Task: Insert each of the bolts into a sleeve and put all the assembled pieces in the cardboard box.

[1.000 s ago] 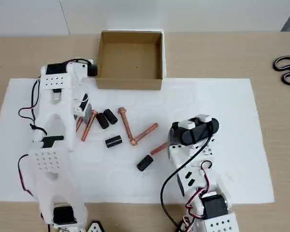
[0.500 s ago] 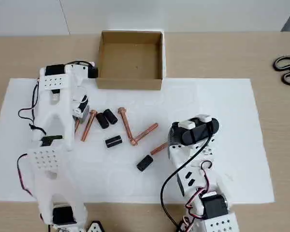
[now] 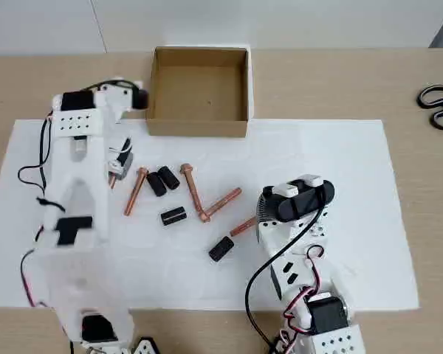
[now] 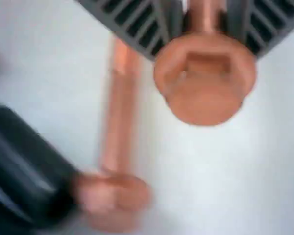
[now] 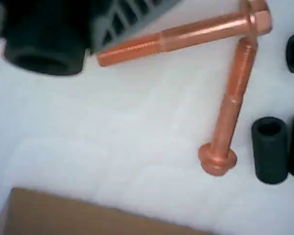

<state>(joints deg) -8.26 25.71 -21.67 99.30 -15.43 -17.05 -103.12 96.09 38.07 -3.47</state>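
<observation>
My left gripper is shut on a copper bolt, whose head faces the camera above the sheet. In the high view this gripper hangs at the left, just beside a second bolt lying flat. My right gripper holds a black sleeve low over the sheet, under the right arm. Two more bolts lie mid-sheet in a V. Loose black sleeves lie around them. Another bolt pokes out from beneath the right arm.
The cardboard box stands open at the far edge of the white sheet, with nothing inside. Scissors lie on the wooden table at the far right. The far right of the sheet is bare.
The left arm has lifted and drawn back to the left, taking one bolt up off the sheet and leaving its neighbour behind. The right arm has stayed still.
</observation>
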